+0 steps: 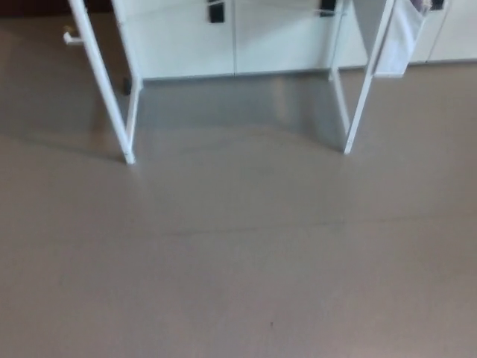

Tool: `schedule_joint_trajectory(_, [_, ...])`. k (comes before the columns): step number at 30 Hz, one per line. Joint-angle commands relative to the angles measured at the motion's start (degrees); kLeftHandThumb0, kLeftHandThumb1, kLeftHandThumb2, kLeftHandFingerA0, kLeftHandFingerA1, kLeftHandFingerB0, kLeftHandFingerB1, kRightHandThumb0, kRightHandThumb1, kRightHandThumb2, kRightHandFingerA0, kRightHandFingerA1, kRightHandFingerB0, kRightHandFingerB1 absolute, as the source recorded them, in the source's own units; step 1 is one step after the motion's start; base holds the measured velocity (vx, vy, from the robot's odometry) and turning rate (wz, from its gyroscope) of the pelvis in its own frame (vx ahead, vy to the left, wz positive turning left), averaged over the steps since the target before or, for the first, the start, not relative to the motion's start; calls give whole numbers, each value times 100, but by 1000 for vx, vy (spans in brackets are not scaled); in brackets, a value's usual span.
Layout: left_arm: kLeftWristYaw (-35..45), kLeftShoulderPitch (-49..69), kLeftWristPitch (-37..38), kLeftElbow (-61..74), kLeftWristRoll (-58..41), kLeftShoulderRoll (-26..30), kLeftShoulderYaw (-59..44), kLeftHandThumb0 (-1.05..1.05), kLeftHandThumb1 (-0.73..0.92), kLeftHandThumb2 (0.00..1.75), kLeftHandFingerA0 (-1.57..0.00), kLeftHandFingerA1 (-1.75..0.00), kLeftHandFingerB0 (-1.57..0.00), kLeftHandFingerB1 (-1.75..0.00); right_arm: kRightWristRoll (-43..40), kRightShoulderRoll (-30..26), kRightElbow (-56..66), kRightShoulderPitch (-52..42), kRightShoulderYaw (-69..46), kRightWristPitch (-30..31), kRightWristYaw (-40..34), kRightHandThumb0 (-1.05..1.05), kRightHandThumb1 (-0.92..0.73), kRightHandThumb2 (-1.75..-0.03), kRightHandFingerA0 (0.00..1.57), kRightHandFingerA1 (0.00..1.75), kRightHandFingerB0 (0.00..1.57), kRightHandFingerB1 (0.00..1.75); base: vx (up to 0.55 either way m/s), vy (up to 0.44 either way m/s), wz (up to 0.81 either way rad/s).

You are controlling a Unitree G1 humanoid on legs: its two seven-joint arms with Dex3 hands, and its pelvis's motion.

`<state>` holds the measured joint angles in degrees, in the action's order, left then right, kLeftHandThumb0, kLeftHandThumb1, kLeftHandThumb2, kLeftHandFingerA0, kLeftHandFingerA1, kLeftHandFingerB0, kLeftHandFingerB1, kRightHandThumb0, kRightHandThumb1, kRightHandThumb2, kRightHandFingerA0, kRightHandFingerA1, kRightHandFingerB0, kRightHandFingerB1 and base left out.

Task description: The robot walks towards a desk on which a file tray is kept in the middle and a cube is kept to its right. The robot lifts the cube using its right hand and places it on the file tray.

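Mostly just grey-brown floor (238,253) here. Up top you get the slanted white legs of the table (102,82), with white cabinets (186,45) along the wall behind. The tabletop is cut off by the top edge, so the cube and file tray are out of frame. Neither robot hand shows, so I can't tell if they're clenched or released.

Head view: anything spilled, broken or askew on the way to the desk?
Nothing stands out. The floor shows no spill, only a tiny dark speck near the bottom edge; the white desk legs stand planted on it. The tray, the cube and both hands are out of view.
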<state>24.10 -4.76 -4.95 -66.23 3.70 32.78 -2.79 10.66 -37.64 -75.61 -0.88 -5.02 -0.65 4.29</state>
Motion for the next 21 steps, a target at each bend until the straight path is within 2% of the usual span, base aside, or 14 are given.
schedule_joint_trajectory(1, [-2,30,-4,-27,6,64,-14,-105,73,61,-11,-110,-12,-95,-56,-51,-5,-26,-18,-33,7,-53,-75,-62,37,51,28,35,505,196,-32])
schedule_joint_trajectory(7, [-2,29,-3,-29,6,64,-15,-105,73,61,-11,-110,-12,-95,-56,-52,-6,-26,-18,-35,7,-53,-75,-62,37,51,28,35,417,45,3])
schedule_joint_trajectory(15, [-12,-163,-50,-54,31,52,9,-105,73,61,-11,-110,-12,-95,-78,-50,-9,58,-52,-9,5,-53,-75,-62,37,51,28,35,510,-155,30])
schedule_joint_trajectory(21, [-8,-198,-52,-71,45,63,19,-105,73,61,-11,-110,-12,-95,-88,-34,-15,49,-61,-11,2,-53,-75,-62,37,51,28,35,425,-104,4])
